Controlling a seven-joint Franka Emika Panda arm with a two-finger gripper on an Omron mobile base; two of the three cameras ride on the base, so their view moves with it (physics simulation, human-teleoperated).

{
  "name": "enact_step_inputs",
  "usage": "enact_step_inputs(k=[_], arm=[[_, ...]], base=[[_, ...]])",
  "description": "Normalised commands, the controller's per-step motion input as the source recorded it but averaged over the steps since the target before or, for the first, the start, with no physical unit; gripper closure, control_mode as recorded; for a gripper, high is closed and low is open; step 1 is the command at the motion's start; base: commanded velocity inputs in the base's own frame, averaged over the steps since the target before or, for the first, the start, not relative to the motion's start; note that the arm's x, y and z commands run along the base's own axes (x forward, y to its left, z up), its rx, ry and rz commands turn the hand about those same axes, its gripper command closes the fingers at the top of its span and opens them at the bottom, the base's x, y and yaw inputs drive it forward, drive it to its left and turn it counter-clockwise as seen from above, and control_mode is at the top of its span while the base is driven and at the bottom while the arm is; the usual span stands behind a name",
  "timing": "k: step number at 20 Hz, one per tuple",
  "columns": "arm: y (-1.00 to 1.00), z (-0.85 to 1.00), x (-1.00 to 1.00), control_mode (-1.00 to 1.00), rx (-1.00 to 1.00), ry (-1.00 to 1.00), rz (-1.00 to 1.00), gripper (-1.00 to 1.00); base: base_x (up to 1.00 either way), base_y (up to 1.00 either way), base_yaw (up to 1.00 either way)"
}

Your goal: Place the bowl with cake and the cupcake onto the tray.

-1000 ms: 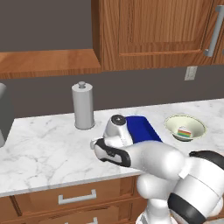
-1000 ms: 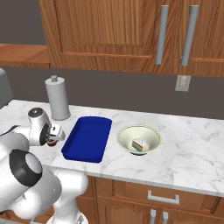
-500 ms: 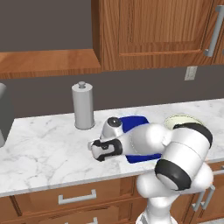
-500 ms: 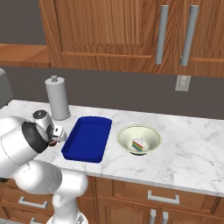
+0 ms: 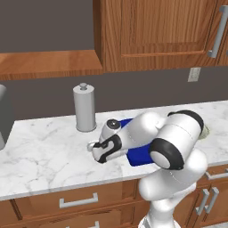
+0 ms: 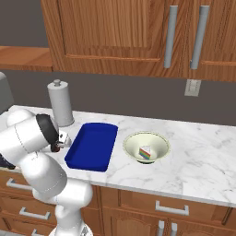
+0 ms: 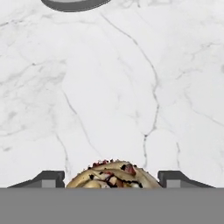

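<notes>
Gripper [image 7: 112, 179] low over counter [image 6: 193, 156], left of tray [image 6: 92, 146]; cupcake [image 7: 112, 176] between its fingertips, grip contact unclear. Bowl [image 6: 146, 146] with cake [image 6: 145, 152] right of tray.

A glossy white arm of rounded segments with black joint bands, ending in a dark-trimmed hand [image 5: 99, 150].

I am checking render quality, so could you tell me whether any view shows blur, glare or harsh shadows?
Left base view: sharp, evenly lit, soft shading under the arm. Right base view: crisp, the tray and bowl free of glare. Hand view: the cupcake looks coarse up close; the marble stays clear.
</notes>
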Motion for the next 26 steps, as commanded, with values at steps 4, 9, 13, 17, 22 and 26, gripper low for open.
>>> enact_step_inputs(k=[4, 9, 13, 17, 22, 26], arm=[[0.07, 0.05, -0.04, -1.00, 0.00, -0.01, 0.00, 1.00], [-0.01, 0.41, -0.13, -1.00, 0.00, -0.06, 0.00, 1.00], [-0.25, 0.46, 0.00, -1.00, 0.00, -0.06, 0.00, 1.00], [-0.38, 0.46, 0.00, -1.00, 0.00, -0.04, -0.01, 1.00], [-0.40, 0.48, 0.01, -1.00, 0.00, -0.03, -0.02, 1.00], [-0.45, 0.37, 0.07, -1.00, 0.00, -0.01, -0.01, 1.00]], base=[[0.00, 0.00, 0.00], [0.00, 0.00, 0.00], [0.00, 0.00, 0.00], [0.00, 0.00, 0.00], [0.00, 0.00, 0.00], [0.00, 0.00, 0.00]])
